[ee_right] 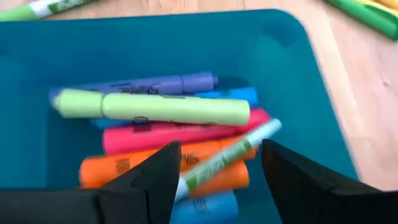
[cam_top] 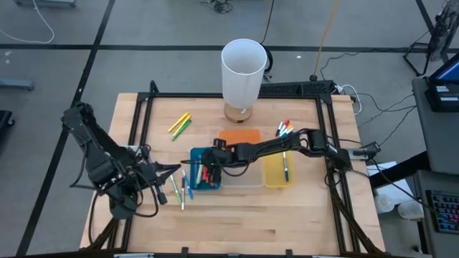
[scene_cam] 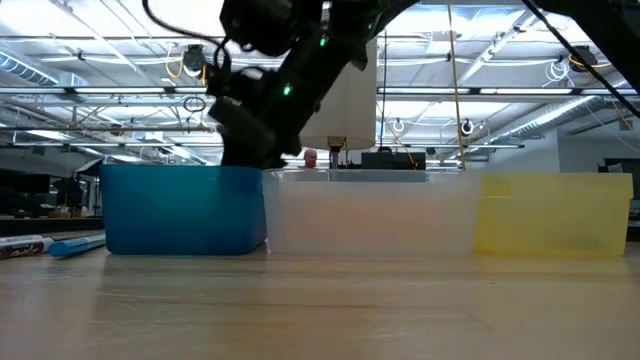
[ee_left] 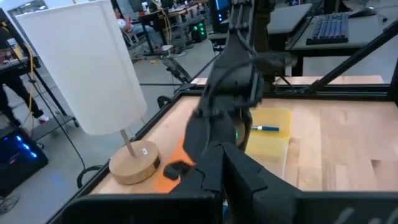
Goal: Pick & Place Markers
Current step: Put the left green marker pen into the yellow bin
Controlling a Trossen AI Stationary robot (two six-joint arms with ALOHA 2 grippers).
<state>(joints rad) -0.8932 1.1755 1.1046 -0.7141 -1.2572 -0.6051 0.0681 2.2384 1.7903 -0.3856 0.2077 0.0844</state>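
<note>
High view is showing the right gripper (cam_top: 209, 172) hanging over the blue bin (cam_top: 195, 156), the left gripper (cam_top: 172, 170) waiting clenched near loose markers (cam_top: 179, 190). Right wrist view is showing spread jaws over 6 or so piled markers (ee_right: 155, 108); fingers (ee_right: 155, 174) risk nudging neighbours or catching 2.

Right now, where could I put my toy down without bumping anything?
The front of the table, below the bins, is bare wood. So is the patch left of the lamp, past three markers. The blue bin is crowded: right gripper and markers.
</note>
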